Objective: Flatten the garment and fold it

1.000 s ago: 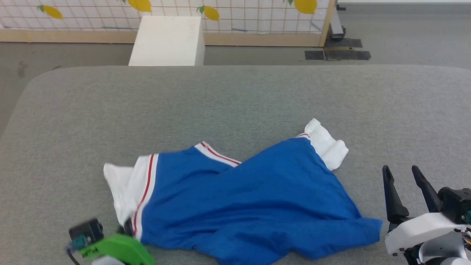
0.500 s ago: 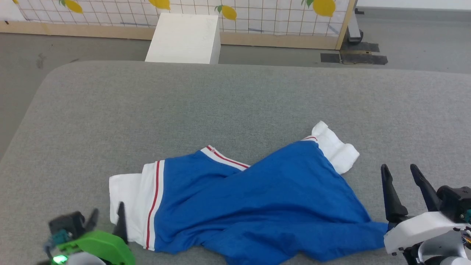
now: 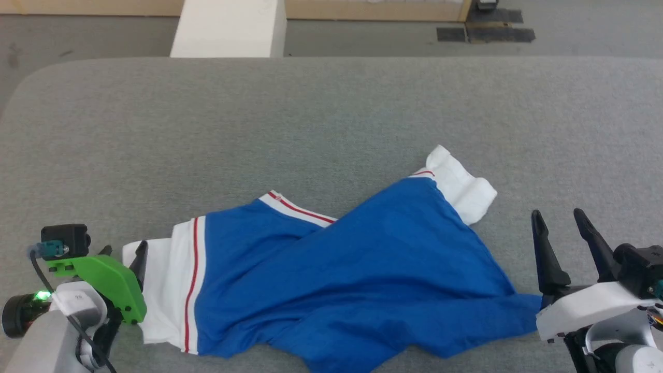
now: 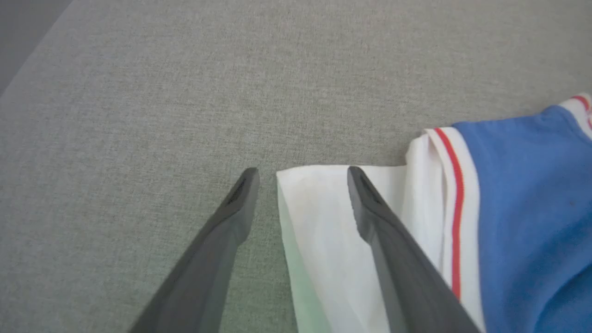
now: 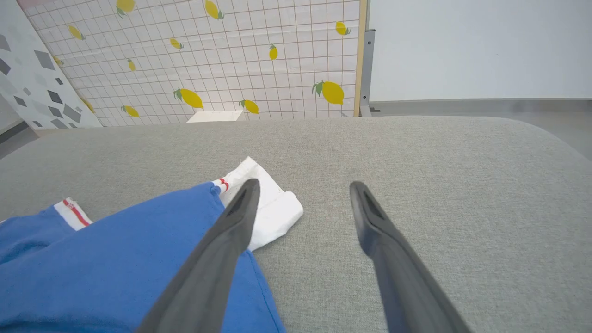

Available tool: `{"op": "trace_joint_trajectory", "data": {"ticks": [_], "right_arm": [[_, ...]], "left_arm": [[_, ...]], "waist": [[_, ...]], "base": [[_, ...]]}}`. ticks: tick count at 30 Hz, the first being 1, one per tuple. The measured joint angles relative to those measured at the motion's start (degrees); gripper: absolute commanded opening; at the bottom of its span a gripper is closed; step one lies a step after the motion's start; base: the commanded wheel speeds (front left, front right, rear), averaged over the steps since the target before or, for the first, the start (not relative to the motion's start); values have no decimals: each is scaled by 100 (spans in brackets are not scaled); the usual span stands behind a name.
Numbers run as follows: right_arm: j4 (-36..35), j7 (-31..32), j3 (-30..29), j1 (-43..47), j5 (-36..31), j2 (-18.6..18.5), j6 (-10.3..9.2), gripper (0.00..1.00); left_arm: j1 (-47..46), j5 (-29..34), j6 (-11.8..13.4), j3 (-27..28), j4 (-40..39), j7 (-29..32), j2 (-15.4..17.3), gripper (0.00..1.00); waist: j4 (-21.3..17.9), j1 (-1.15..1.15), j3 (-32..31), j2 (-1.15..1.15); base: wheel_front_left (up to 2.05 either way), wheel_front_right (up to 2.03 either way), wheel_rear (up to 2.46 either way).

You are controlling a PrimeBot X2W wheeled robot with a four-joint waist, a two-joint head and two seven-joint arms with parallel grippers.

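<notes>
Shirt rumpled on the bench, both tools open.
The shirt [image 3: 352,274] lies crumpled on the bench's [image 3: 331,114] near side. The left tool [image 4: 301,170] gapes empty, one finger over the white sleeve [image 4: 333,222] corner. The right tool [image 3: 556,212], spread and empty, sits just beside its blue edge.

The garment [image 3: 352,269] lies on the bench's [image 3: 331,114] near half, between the left gripper [image 3: 124,248] and the right gripper [image 3: 556,213]; a box [image 3: 228,28] stands beyond the far edge.
</notes>
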Motion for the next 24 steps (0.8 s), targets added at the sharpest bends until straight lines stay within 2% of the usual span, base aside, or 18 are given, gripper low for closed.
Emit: {"op": "trace_joint_trajectory", "data": {"ticks": [4,9,10,11,12,19,24], "right_arm": [[-2,-5,13,-42,2,1,0,100],[13,-53,7,-69,3,0,0,100],[16,-55,2,-70,3,0,0,100],[23,-60,-2,-72,3,0,0,100],[26,-62,-10,-73,3,0,0,100],[25,-60,-51,-129,-8,-1,0,100],[30,-23,44,-286,-224,-1,0,100]], "left_arm": [[-181,-124,-13,9,455,393,20,100],[-344,-446,-16,112,639,739,51,100],[-348,-489,-34,113,647,848,65,84],[-362,-531,-60,111,647,1000,104,34],[-377,-569,-60,109,635,1137,148,0],[-345,-736,-29,-1,341,1722,142,0],[-119,-631,100,-55,-4,1436,96,0]], "waist": [[-156,0,178,0],[-332,0,345,0],[-353,0,364,0],[-376,0,384,0],[-391,0,399,0],[-290,0,339,0],[-155,0,285,0]], "base": [[0,0,0],[0,0,0],[0,0,0],[0,0,0],[0,0,0],[0,0,0],[0,0,0]]}}
